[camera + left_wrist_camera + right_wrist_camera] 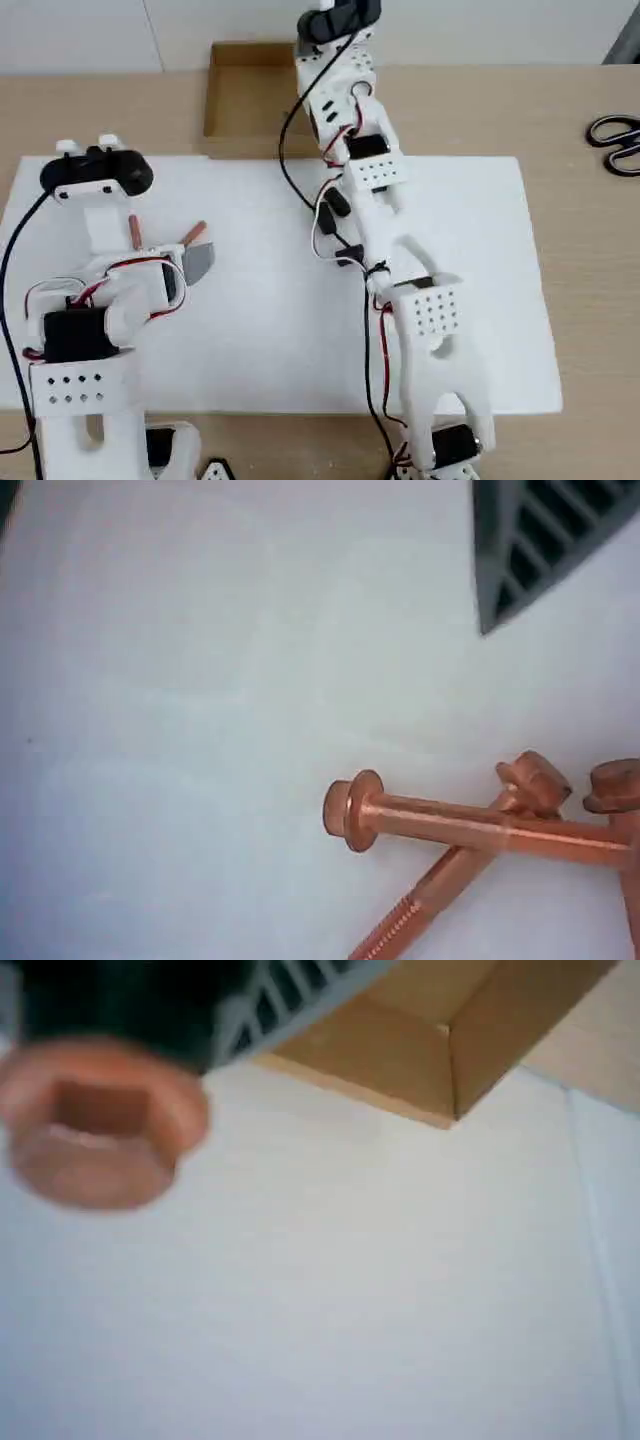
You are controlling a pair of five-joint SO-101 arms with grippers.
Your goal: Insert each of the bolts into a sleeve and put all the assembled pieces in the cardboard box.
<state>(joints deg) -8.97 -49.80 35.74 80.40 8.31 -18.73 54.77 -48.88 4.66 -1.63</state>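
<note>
Left wrist view: three copper-coloured, flanged bolts (450, 825) lie crossed on a smooth white foam sheet (200, 680), toward its nine o'clock edge. Right gripper (130, 1060) clamps a fourth bolt (100, 1125) beside the cardboard box (440, 1050) at twelve o'clock. The left gripper (190, 265) grips nothing.

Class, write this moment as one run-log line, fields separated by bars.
left end effector: by loose bolts on white mat | right end effector: holding bolt near cardboard box
</note>
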